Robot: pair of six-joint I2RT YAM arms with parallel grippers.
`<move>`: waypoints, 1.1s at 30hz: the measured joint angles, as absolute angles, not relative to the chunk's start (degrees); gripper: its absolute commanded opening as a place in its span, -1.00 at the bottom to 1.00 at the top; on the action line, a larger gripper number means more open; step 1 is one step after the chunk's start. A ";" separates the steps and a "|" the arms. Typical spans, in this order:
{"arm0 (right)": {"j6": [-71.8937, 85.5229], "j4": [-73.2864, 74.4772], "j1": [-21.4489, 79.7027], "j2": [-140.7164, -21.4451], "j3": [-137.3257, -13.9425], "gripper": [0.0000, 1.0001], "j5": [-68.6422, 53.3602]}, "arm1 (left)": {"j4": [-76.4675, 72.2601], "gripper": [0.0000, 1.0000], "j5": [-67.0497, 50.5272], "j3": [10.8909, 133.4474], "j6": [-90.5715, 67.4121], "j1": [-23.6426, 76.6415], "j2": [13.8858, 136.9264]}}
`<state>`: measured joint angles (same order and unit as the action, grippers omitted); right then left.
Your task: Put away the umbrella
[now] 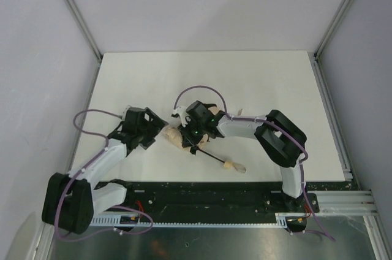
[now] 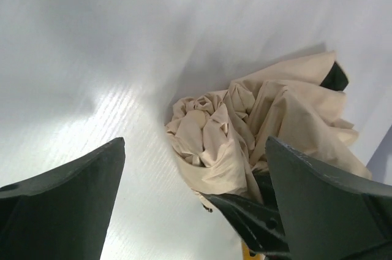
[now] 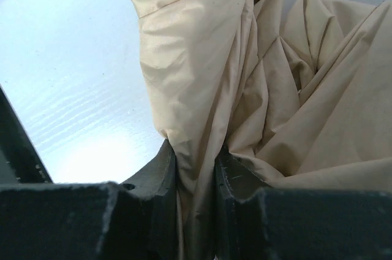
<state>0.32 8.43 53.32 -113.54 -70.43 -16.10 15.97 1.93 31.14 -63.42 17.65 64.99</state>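
The umbrella lies near the table's front middle. Its crumpled beige canopy [image 1: 174, 137] points left, and a thin black shaft [image 1: 210, 156] runs right to the tan handle [image 1: 234, 166]. My right gripper [image 1: 191, 135] is shut on a fold of the canopy; the right wrist view shows the cloth [image 3: 306, 88] pinched between both jaws of that gripper [image 3: 195, 149]. My left gripper [image 1: 160, 132] stands open at the canopy's left end. In the left wrist view the bunched fabric [image 2: 233, 119] sits just beyond the wide-spread left gripper [image 2: 196, 143], touching neither finger.
The white table [image 1: 245, 82] is boxed in by pale walls and aluminium frame posts [image 1: 73, 8]. A black base rail [image 1: 208, 195] runs along the near edge. One finger of the right gripper [image 2: 257, 217] reaches into the left wrist view under the fabric.
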 measured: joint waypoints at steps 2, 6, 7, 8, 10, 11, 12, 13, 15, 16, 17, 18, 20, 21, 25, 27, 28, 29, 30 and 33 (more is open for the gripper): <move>1.69 8.16 51.72 -114.17 -70.63 -1.00 -19.97 | 15.70 0.99 0.40 30.20 -62.15 15.16 62.02; 4.25 7.62 49.28 -115.52 -71.00 -1.00 -25.67 | 15.07 0.99 -4.10 26.81 -61.41 13.17 58.00; 4.84 7.53 48.71 -115.90 -71.13 -1.00 -27.07 | 14.66 0.99 -5.56 25.67 -61.45 13.10 57.21; 5.52 7.33 48.16 -116.22 -71.20 -1.00 -28.40 | 14.15 0.99 -6.79 24.69 -61.60 13.10 56.66; 6.59 6.92 47.27 -116.88 -71.31 -1.00 -30.83 | 11.73 0.99 -9.61 21.61 -62.92 13.15 55.24; 7.05 6.74 46.94 -117.12 -71.35 -1.00 -31.64 | 9.98 0.99 -10.98 19.40 -64.36 13.37 54.33; 7.55 6.52 46.59 -117.36 -71.37 -1.00 -32.56 | 9.45 0.99 -11.44 18.61 -64.86 13.58 54.04; 7.97 6.31 46.28 -117.58 -71.37 -1.00 -33.41 | 7.75 0.99 -11.92 17.28 -66.11 14.11 53.71; 8.60 5.82 45.76 -117.89 -71.37 -1.00 -34.94 | 4.05 0.99 -12.29 14.90 -69.19 15.86 53.56; 8.99 5.58 45.52 -117.99 -71.37 -1.00 -35.66 | 1.89 0.99 -12.16 13.78 -71.02 17.10 53.67; 9.23 5.41 45.30 -118.15 -71.37 -1.00 -36.34 | 0.16 0.99 -12.16 13.02 -72.66 18.20 53.91; 9.45 5.21 45.12 -118.24 -71.37 -1.00 -36.93 | -1.26 0.99 -11.90 12.53 -73.93 19.09 54.24; 9.67 4.91 44.82 -118.24 -71.37 -1.00 -37.87 | -4.45 0.99 -10.63 11.94 -76.93 21.10 55.64; 9.78 4.82 44.73 -118.30 -71.37 -1.00 -38.11 | -5.80 0.98 -9.56 11.94 -78.28 22.06 56.51; 10.00 4.38 44.53 -118.34 -71.20 -1.00 -38.72 | -10.35 0.81 -5.41 11.94 -83.15 25.04 60.38; 10.04 4.16 44.49 -118.34 -71.09 -1.00 -38.85 | -12.95 0.63 -3.11 12.08 -85.49 26.20 62.83; 10.04 4.08 44.49 -118.34 -71.05 -1.00 -38.89 | -13.93 0.57 -2.00 12.34 -86.32 26.74 64.27; 10.07 3.97 44.49 -118.32 -70.96 -1.00 -38.89 | -14.83 0.51 -1.02 12.78 -87.05 27.22 65.87; 10.07 3.88 44.49 -118.28 -70.91 -1.00 -38.92 | -15.73 0.45 -0.12 13.39 -87.70 27.66 67.64; 10.07 3.44 44.47 -118.19 -70.63 -1.00 -38.94 | -17.58 0.35 1.80 15.31 -89.01 28.40 72.18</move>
<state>10.07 3.44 44.47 -118.19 -70.63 -38.94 -17.58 1.80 15.31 -89.01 28.40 72.18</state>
